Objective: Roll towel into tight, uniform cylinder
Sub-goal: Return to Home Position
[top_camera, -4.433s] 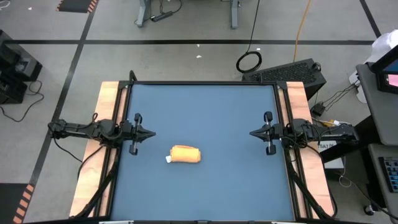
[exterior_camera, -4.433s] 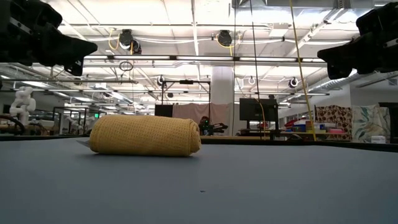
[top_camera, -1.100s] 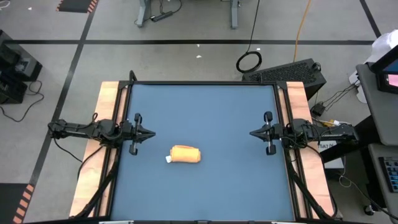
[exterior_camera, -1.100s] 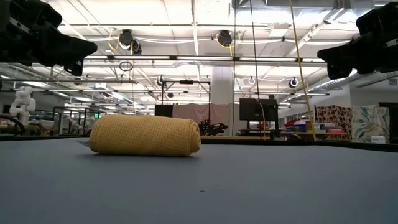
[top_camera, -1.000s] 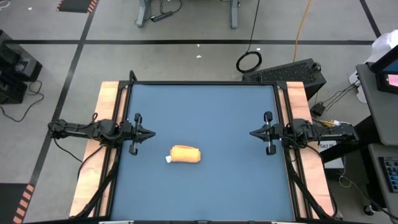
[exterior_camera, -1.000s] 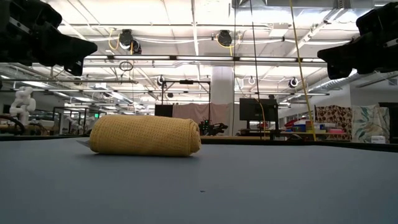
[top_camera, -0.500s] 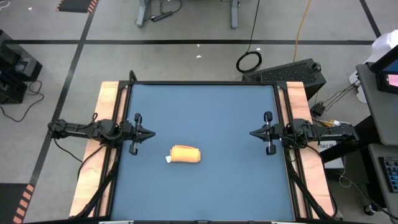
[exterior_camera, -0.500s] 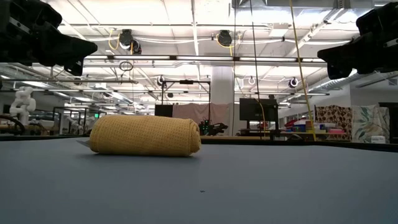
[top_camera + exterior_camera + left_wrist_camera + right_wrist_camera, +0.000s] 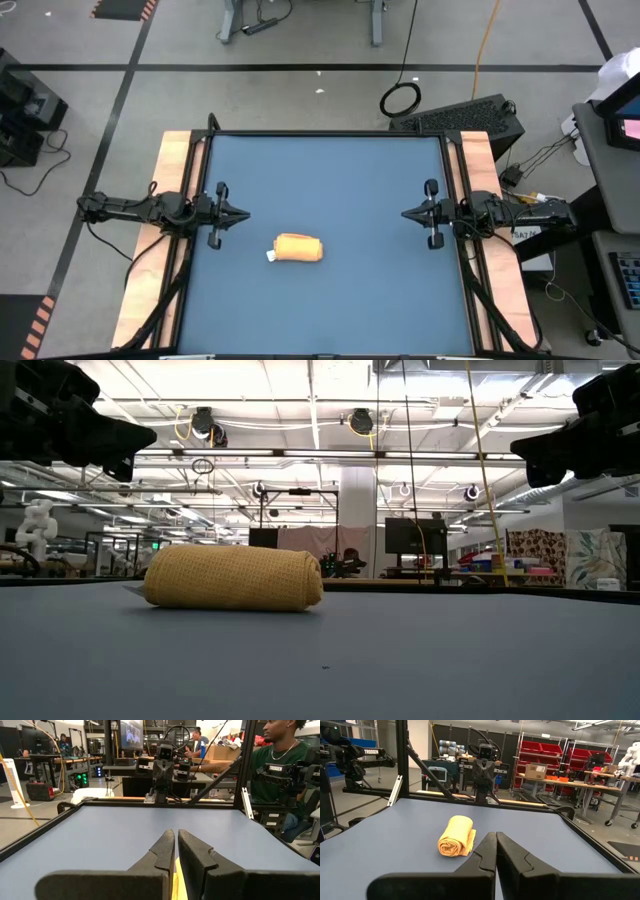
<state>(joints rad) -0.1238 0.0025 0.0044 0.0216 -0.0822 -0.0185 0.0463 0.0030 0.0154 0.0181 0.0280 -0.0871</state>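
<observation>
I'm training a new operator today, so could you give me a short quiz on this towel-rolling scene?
1. Multiple choice: the towel on the table is A) spread flat, B) rolled into a cylinder, C) held in a claw.
2. True or false: the left claw touches the towel.
3. Fill in: of the left claw and the right claw, the towel lies nearer the ____ one.

Key: 1 B. 2 False: both claws are shut at the table's sides, apart from the towel. 3 left.
</observation>
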